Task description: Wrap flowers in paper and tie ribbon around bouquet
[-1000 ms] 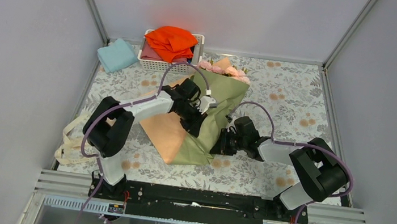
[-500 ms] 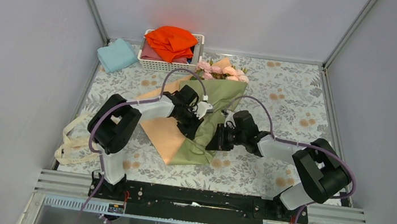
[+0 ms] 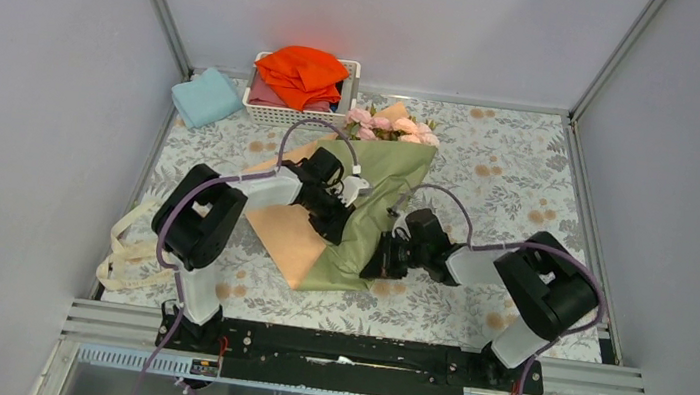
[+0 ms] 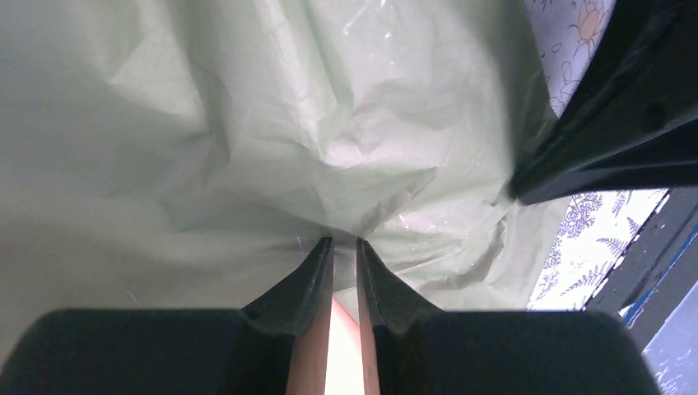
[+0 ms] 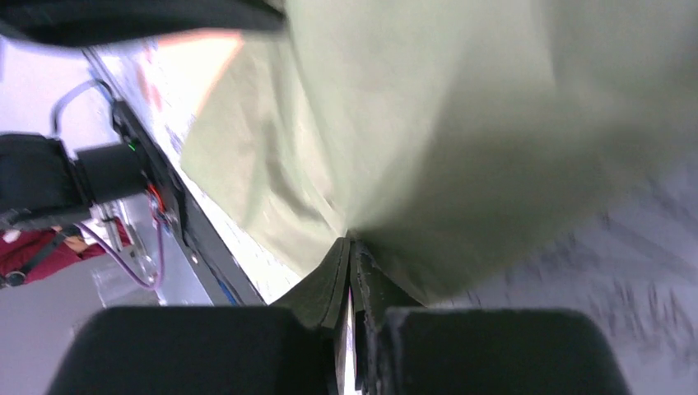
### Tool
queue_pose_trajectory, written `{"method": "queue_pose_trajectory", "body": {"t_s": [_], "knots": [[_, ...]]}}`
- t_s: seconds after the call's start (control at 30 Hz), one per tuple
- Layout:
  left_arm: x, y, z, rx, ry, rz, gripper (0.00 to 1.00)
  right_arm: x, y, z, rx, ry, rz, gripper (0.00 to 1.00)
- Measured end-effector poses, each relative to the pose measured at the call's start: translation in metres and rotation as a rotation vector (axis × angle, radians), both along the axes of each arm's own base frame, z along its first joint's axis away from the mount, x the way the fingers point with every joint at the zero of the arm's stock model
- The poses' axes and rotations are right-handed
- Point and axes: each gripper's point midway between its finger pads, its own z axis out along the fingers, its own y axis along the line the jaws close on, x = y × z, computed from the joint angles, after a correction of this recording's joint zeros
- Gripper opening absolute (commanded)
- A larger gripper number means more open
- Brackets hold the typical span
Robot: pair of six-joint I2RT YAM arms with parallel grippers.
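The paper lies olive side up, folded over the flowers, whose pink blooms poke out at its far end; a peach face shows at the left. My left gripper presses on the fold's middle, slightly open, its fingertips resting on the paper. My right gripper sits at the wrap's near right edge, its jaws together on the paper edge at its tips. The cream ribbon lies looped at the table's left edge. The stems are hidden inside the wrap.
A white basket holding an orange cloth stands at the back, a light-blue folded cloth to its left. Grey walls close in on three sides of the floral-patterned table.
My right gripper slid left and nearer along the wrap's edge and closed on the paper. The left gripper shifted slightly left, still slightly open; the blooms barely moved.
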Motion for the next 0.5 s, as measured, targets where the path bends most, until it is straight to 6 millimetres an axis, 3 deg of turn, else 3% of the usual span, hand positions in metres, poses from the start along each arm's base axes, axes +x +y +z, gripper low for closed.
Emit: {"method": "queue_pose_trajectory", "body": {"t_s": [0.23,0.33,0.4,0.5], "knots": [[0.004,0.003,0.0,-0.009,-0.007,0.001,0.25,-0.039,-0.036,-0.003,-0.114,0.039,0.026,0.1],[0.003,0.003,0.0,-0.018,-0.008,-0.01,0.27,-0.043,-0.05,-0.002,-0.179,0.048,0.04,0.23],[0.002,0.002,0.0,-0.026,-0.01,-0.018,0.28,-0.035,-0.06,0.003,-0.205,0.046,0.018,0.39],[0.001,0.002,0.001,-0.034,-0.011,-0.027,0.29,0.01,-0.078,0.019,-0.194,0.001,-0.094,0.6]]}}
